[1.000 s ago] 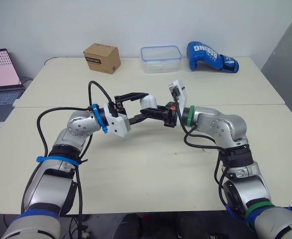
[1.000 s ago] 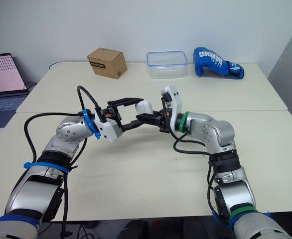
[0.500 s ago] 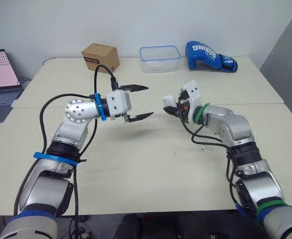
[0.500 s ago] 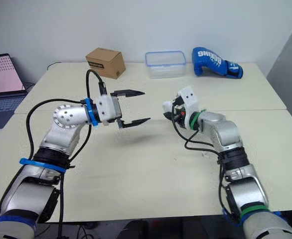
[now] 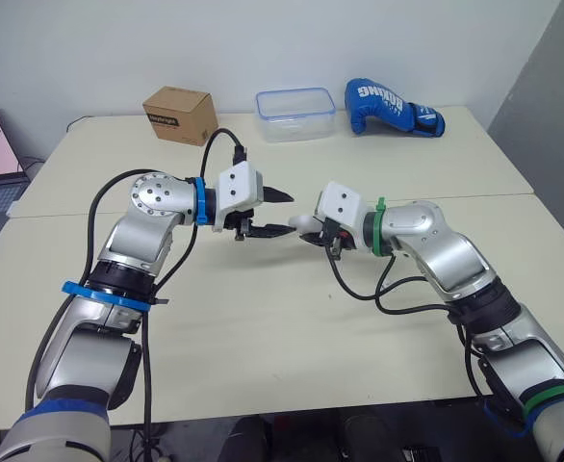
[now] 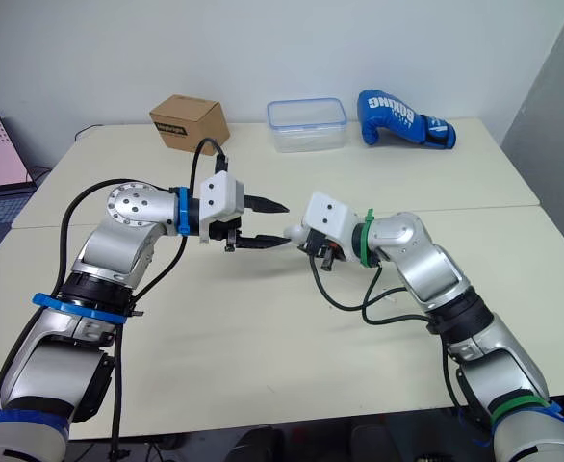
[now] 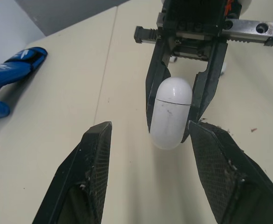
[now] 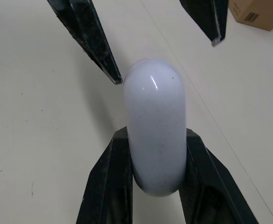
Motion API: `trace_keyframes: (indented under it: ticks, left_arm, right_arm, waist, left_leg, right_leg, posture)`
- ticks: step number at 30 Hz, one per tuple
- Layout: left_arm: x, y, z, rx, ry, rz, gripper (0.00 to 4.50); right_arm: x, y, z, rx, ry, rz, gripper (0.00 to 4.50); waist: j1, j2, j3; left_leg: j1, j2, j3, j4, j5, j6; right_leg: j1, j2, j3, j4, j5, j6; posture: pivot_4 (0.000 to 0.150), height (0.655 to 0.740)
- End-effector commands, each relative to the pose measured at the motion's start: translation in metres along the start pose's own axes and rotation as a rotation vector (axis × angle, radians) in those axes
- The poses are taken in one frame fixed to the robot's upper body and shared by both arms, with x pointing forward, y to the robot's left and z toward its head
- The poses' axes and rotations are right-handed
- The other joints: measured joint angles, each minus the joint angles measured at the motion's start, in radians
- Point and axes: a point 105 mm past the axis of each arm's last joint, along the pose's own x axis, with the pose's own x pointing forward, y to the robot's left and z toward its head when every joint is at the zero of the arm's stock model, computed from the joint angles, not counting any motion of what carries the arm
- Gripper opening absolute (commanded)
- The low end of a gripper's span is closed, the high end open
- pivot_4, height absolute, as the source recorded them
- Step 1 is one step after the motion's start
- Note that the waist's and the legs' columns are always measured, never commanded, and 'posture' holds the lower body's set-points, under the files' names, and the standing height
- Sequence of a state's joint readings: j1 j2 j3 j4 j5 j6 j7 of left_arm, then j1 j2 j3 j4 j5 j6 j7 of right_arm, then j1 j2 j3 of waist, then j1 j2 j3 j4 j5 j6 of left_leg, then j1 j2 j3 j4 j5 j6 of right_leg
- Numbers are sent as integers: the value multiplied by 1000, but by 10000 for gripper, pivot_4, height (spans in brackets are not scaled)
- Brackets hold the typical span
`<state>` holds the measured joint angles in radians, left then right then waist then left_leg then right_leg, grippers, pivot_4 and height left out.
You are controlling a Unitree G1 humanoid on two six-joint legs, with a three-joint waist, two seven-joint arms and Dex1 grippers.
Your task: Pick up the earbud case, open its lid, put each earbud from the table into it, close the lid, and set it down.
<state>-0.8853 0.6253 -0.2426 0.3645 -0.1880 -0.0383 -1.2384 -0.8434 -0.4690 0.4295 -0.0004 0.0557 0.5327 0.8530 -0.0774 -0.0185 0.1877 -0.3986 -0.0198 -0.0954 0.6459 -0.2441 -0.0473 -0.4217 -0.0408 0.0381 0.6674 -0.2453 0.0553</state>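
The right end effector (image 8: 156, 134) was clenched on the small, glossy white, capsule-shaped earbud case (image 7: 170, 114). Its two black fingers (image 8: 109, 186) pressed the case's opposite flanks and held it in the air over the middle of the pale tabletop (image 5: 263, 318), with the rounded free end jutting left past the fingertips. The left end effector (image 5: 289, 213) hung released just left of it, jaws spread wide to either side of that free end and apparently not touching the shell. The lid was shut, and a thin seam (image 7: 174, 100) crossed the case between the right fingers. The shell looked light, rigid and slick, so a pinch on its curved end would likely squirt it loose or twist it. A surer hold probably lay across the flatter flanks on the longer side of the seam, leaving the short cap free to swing open.
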Motion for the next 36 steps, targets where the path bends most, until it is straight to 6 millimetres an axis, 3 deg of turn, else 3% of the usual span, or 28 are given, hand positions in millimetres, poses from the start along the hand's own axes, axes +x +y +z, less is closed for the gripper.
trace_keyframes:
  ticks: [1,22,25,29,35,36]
  left_arm:
    - [4,6,10,86,8,-1,27042]
    - [12,1,8,144,40,-69,27042]
    - [12,0,8,144,38,-81,21123]
    - [12,1,10,142,28,-82,8733]
    - [13,0,12,118,17,-79,7364]
    - [12,0,11,102,16,-75,7364]
  right_arm:
    - [-3,-2,21,-112,-29,-8,8640]
    - [2,5,35,-196,-35,2,8640]
    - [3,5,35,-196,-37,3,8640]
    - [3,4,35,-195,-36,-2,8640]
    - [2,-2,37,-186,-51,-36,8640]
    - [1,-4,37,-178,-58,-44,12087]
  waist:
    - [3,0,0]
    - [3,0,0]
    - [3,0,0]
    - [3,0,0]
    - [3,0,0]
    - [3,0,0]
  left_leg:
    - [0,0,0,0,0,0]
    - [0,0,0,0,0,0]
    - [0,0,0,0,0,0]
    - [0,0,0,0,0,0]
    - [0,0,0,1,0,0]
    - [0,0,0,1,0,0]
  right_leg:
    - [0,0,0,0,0,0]
    - [0,0,0,0,0,0]
    - [0,0,0,1,0,0]
    - [0,0,0,1,0,0]
    - [0,0,0,1,0,0]
    - [0,0,0,2,0,0]
  posture:
    - [1500,7400]
    - [1500,7400]
    - [1500,7400]
    - [1500,7400]
    - [1500,7400]
    - [1500,7400]
